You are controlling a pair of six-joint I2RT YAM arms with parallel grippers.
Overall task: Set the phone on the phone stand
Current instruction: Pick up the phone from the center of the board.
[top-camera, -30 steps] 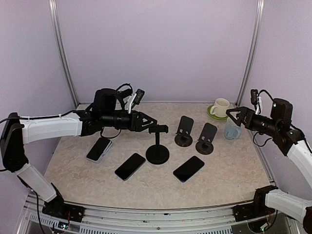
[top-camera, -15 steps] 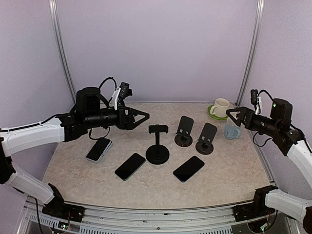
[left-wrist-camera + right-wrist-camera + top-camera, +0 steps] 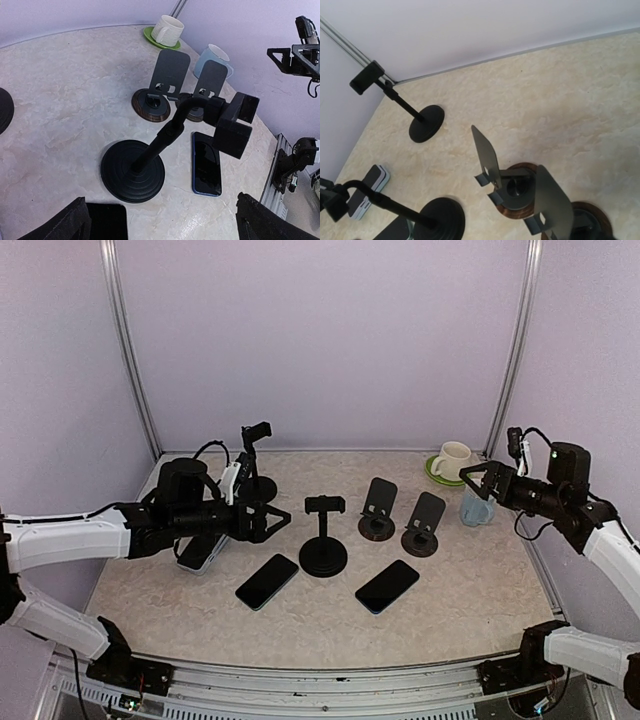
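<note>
The left tool (image 3: 275, 523) stands wide, its fingers (image 3: 67, 225) far apart with nothing between them but air. It hovers above the surface (image 3: 460, 580) just left of the centre clamp stand (image 3: 323, 556), pointing at it but not touching it. That stand's clamp is empty.

The right tool (image 3: 476, 480) is also spread wide and holds nothing. It hangs well to the right of the centre clamp stand, over a blue cup (image 3: 474, 508).

All three phones lie flat on the surface:
- The white-cased phone (image 3: 198, 552) is left of the centre clamp stand, partly hidden under the left arm.
- The black phone (image 3: 267, 581) is in front and to the left of the stand's base.
- The dark blue phone (image 3: 387, 586) is in front and to the right of it.

Just right of the centre clamp stand stand the first plate stand (image 3: 378, 508) and, beyond it, the second plate stand (image 3: 426, 523), both empty. Behind and left of it is the rear clamp stand (image 3: 257, 460), upright. Far right and behind sits a cream mug (image 3: 452, 459) on a green saucer (image 3: 437, 473).

Nothing stands between the left tool and the centre clamp stand.
</note>
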